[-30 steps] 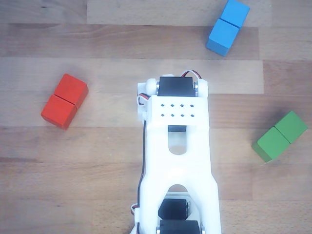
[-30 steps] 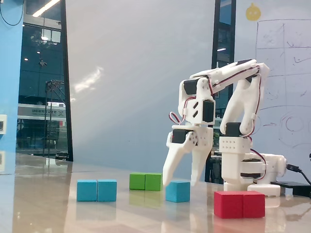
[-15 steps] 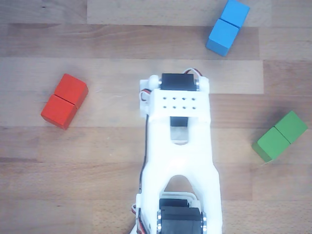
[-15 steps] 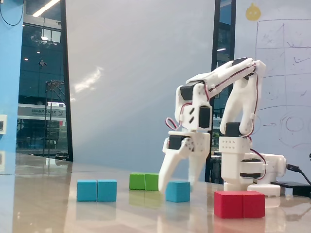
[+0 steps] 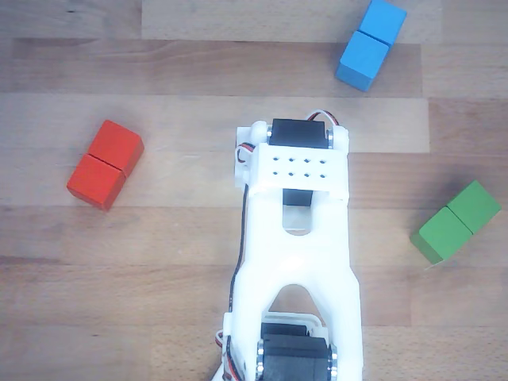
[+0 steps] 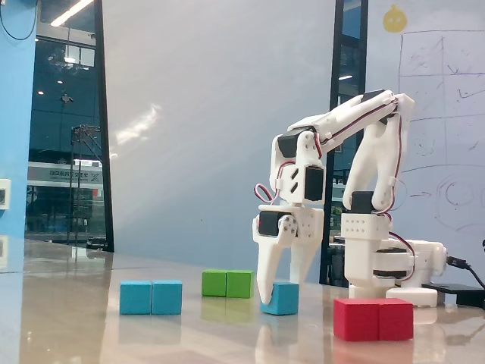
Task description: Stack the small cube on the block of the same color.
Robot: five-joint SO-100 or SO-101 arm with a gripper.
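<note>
Lowered since the earlier frame: white two-finger gripper (image 6: 276, 294), fingers now pinching the small matte blue cube (image 6: 283, 299), lower centre, ready for lifting; seamed blue oblong block (image 6: 151, 297) lower left awaits.

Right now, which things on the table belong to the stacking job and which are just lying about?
For the job:
- small blue cube, between the gripper fingers
- blue oblong block

Lying about:
- red oblong block
- green oblong block
</note>
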